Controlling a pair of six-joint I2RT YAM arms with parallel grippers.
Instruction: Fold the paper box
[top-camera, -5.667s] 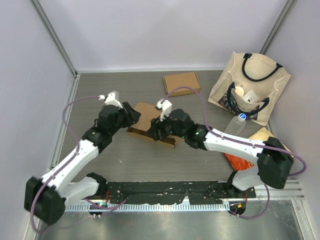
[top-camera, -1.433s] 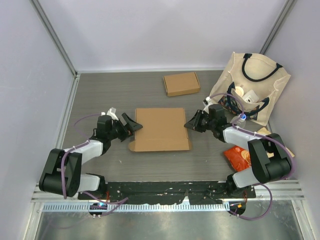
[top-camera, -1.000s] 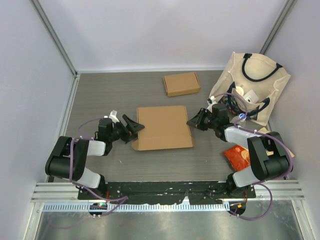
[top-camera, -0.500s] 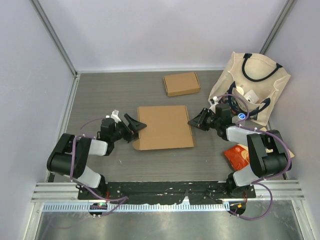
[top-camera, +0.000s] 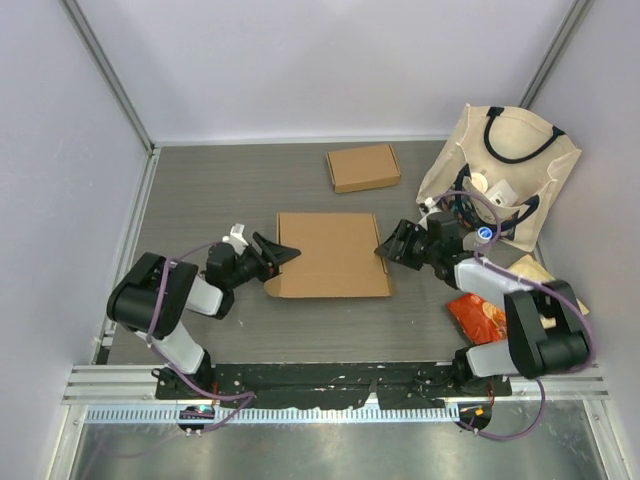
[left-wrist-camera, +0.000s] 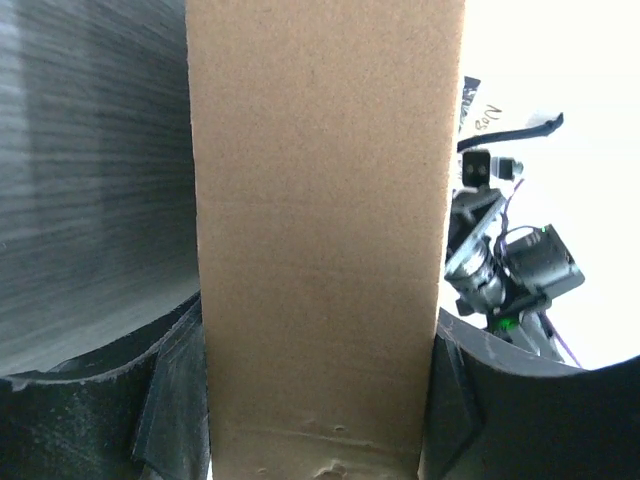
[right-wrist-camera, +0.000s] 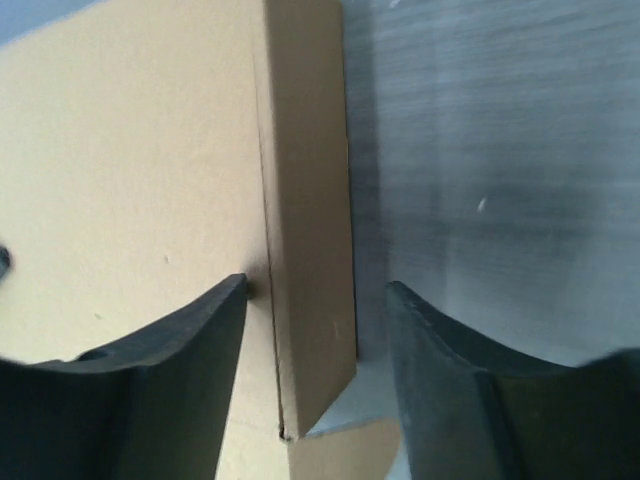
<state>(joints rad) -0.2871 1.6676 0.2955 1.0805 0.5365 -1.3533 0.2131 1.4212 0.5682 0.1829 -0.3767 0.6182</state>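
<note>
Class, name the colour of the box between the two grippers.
The box is plain brown, clearest in the top external view.

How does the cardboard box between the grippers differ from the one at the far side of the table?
The near box is larger and nearly square; the far box is smaller and oblong. The near box sits between the left gripper and right gripper; the far box lies apart from both. Both are brown cardboard, lying flat.
</note>
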